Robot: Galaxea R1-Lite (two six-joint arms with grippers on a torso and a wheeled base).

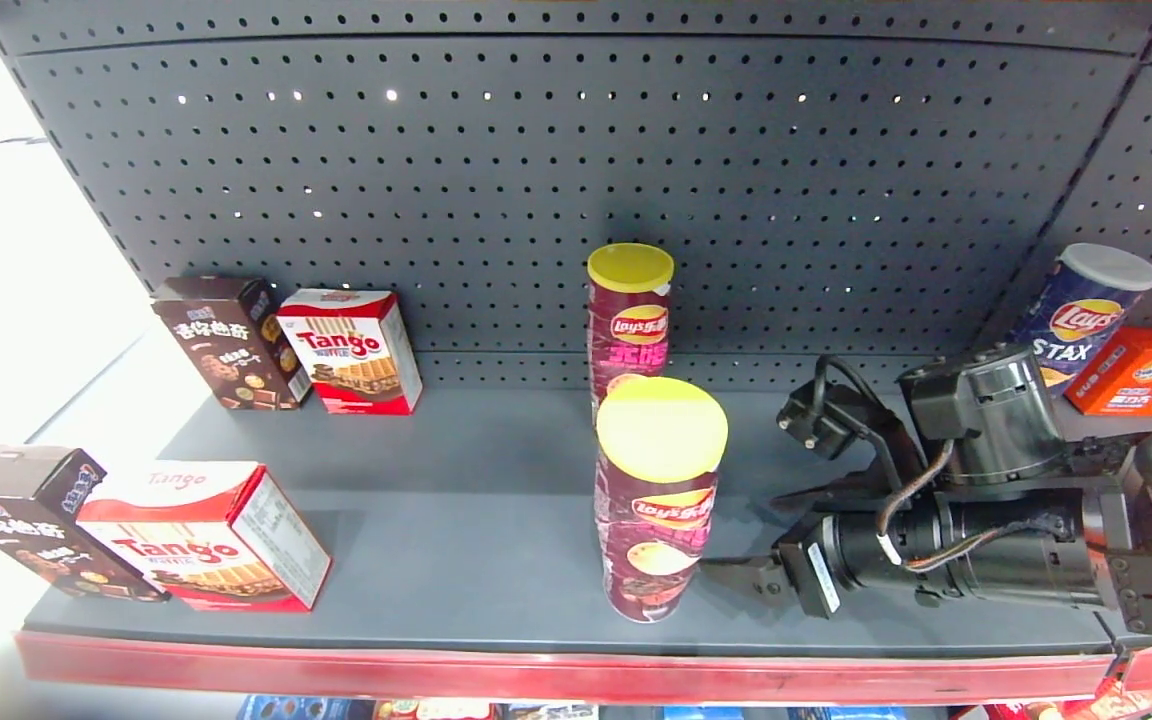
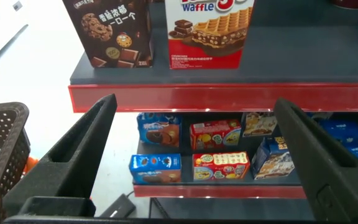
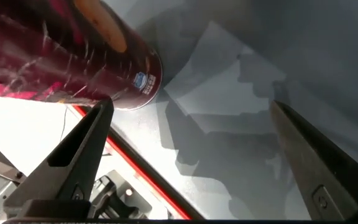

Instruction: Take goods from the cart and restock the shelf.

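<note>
Two maroon chip cans with yellow lids stand upright mid-shelf, one point(image 1: 658, 500) near the front edge and the other point(image 1: 628, 315) behind it by the pegboard. My right gripper point(image 1: 751, 540) lies low over the grey shelf point(image 1: 456, 520), just right of the front can, open and holding nothing. In the right wrist view that can point(image 3: 61, 56) sits beyond one finger, outside the open right gripper point(image 3: 191, 106). My left gripper point(image 2: 196, 102) is open and empty, below and in front of the shelf's red front lip point(image 2: 229, 96).
Red wafer boxes point(image 1: 351, 350) point(image 1: 206, 535) and dark cookie boxes point(image 1: 226, 340) point(image 1: 26, 520) fill the shelf's left side. A blue chip can point(image 1: 1081, 310) and an orange box point(image 1: 1146, 370) stand at far right. A brown basket point(image 2: 2, 149) is beside the lower shelves' small boxes point(image 2: 216, 152).
</note>
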